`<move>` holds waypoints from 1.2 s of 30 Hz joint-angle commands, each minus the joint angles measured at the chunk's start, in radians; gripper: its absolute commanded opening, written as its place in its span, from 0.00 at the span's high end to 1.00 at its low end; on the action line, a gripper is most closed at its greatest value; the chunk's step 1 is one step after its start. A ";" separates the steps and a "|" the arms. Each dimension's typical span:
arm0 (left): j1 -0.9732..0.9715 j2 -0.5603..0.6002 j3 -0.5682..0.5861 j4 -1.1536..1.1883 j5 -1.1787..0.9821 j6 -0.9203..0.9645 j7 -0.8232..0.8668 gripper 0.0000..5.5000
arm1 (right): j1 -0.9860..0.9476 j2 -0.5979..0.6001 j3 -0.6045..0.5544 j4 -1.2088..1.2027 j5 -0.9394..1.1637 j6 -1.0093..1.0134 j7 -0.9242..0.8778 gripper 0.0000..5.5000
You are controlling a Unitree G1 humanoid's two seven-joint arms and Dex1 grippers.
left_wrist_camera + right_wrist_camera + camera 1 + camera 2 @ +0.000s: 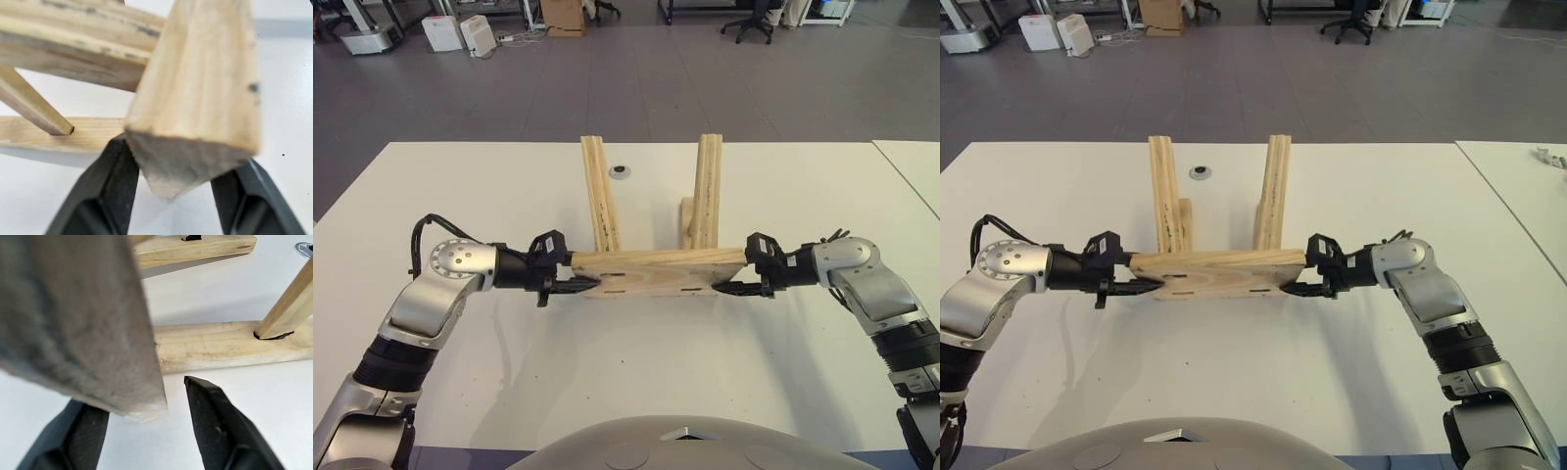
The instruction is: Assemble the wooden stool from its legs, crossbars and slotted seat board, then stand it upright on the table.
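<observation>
The wooden stool lies on the white table (460, 196), its slotted seat board (661, 271) on edge facing me. Two legs (600, 191) (708, 186) run away from the board across the table, and a crossbar (34, 110) joins the legs. My left gripper (570, 279) is shut on the board's left end; in the left wrist view its black fingers (112, 166) press both faces of the end. At the board's right end is my right gripper (736, 277), open around it. In the right wrist view a gap shows between one finger (210, 416) and the wood.
A small round black and grey disc (621, 171) lies on the table between the far ends of the legs. A second table's edge (911, 162) stands at the right. Bare tabletop lies to the left, right and front of the stool.
</observation>
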 commanded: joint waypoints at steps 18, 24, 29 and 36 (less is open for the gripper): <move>-0.659 0.051 0.316 0.222 -1.112 0.946 0.219 0.74 | -0.831 -0.090 -0.239 0.078 0.720 1.200 0.312 0.68; -0.595 0.381 0.040 0.361 -1.608 1.109 0.343 0.76 | -1.098 -0.226 0.265 0.306 1.083 1.305 0.368 0.72; -0.665 0.458 -0.179 0.470 -1.608 1.215 0.239 0.76 | -1.135 -0.364 0.615 0.302 1.415 1.305 0.372 0.76; -0.590 0.395 -0.320 0.489 -1.608 1.175 0.365 0.76 | -0.972 -0.437 0.760 0.310 1.634 1.304 0.181 0.76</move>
